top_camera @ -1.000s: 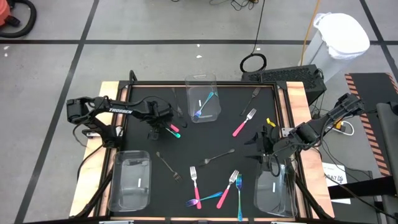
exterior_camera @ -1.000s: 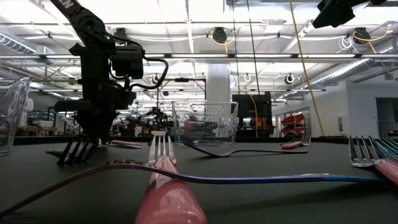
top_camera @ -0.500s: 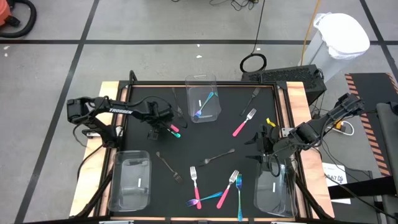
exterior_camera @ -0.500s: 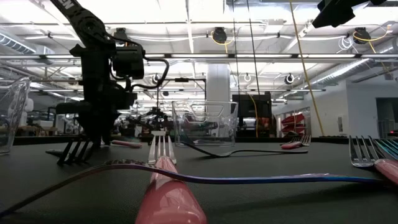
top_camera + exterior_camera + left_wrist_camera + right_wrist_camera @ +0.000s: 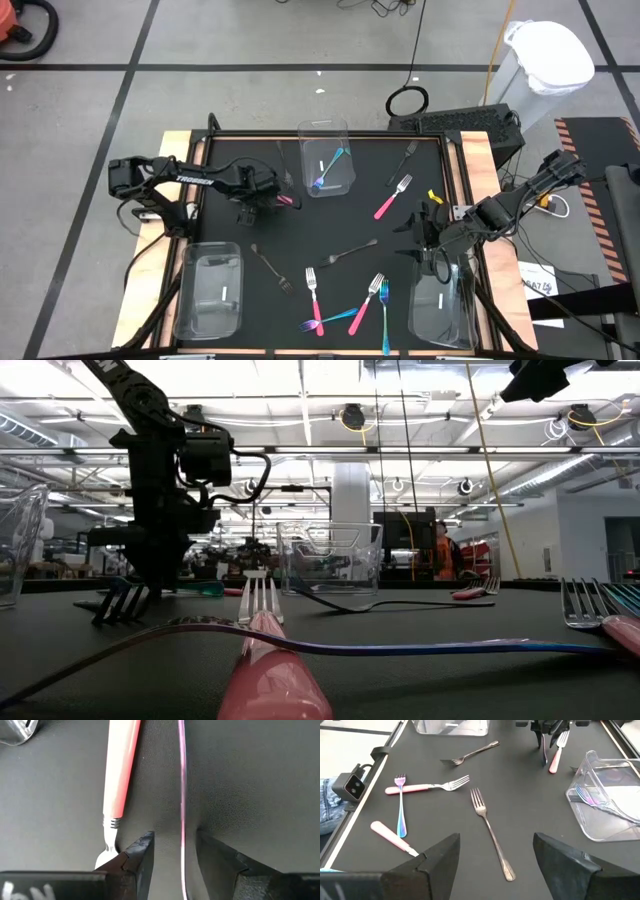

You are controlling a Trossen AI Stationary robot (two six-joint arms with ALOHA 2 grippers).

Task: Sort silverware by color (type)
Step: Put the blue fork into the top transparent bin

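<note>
Left hand (image 5: 175, 857) lowered, fingers straddling iridescent utensil (image 5: 182, 795).

Readable text: one brand mark
"TROSSEN" in white letters along the left arm (image 5: 190, 179), high view; nothing else legible.

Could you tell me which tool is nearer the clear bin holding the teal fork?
Left. The left tool is just beside the bin; the right tool waits farther off by the table's right edge.

Looks like a big open industrial lab: exposed ceiling pipes (image 5: 400, 452) and strip lights overhead, taped concrete floor (image 5: 250, 60) all around the black table (image 5: 330, 225).
</note>
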